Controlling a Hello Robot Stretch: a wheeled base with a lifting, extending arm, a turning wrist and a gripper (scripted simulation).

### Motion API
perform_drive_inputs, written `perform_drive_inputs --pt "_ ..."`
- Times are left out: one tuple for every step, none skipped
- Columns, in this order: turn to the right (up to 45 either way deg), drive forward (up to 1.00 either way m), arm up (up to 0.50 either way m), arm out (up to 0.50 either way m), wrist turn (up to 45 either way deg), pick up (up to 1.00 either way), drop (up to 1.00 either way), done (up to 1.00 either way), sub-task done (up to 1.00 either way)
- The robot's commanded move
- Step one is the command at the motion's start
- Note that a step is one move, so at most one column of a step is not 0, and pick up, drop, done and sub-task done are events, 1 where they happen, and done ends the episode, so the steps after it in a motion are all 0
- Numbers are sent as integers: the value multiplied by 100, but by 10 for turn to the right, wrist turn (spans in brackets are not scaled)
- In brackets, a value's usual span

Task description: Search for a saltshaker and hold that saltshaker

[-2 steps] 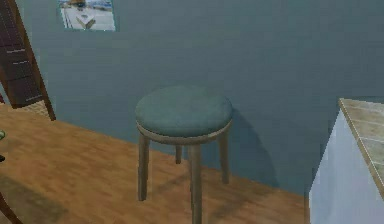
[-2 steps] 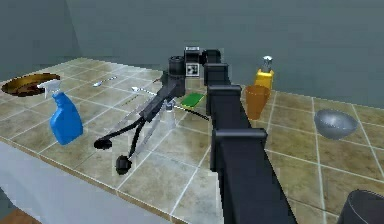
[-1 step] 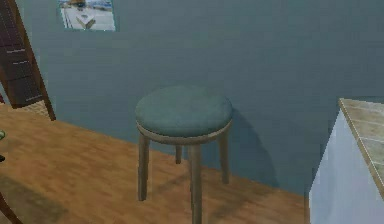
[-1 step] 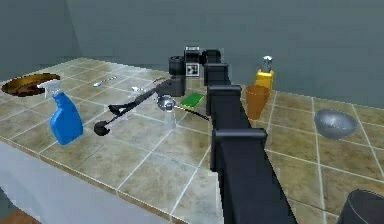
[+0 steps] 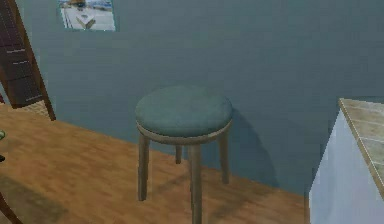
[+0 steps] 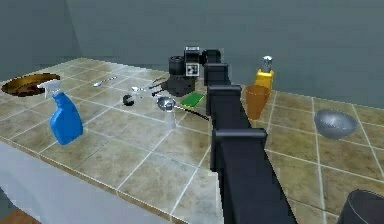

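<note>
The arm [image 6: 235,130] reaches far over the surface [image 6: 120,150]; I cannot tell if the jaws hold anything; better go slowly among the small things [image 6: 167,103]

Beside the tool [image 6: 178,80], small dark and silvery bits [image 6: 165,102] on the worktop [image 6: 120,140] are too tiny to name; its far end is indistinct.

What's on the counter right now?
A blue spray bottle, an orange cup, a metal bowl and small utensils. The arm covers a strip of the counter; what lies under it is hidden.
</note>
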Motion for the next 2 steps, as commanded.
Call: perform_drive_inputs --pt "0 0 0 0 270 0 0 0 0" --pt "0 0 -16 0 0 0 0 0 0"
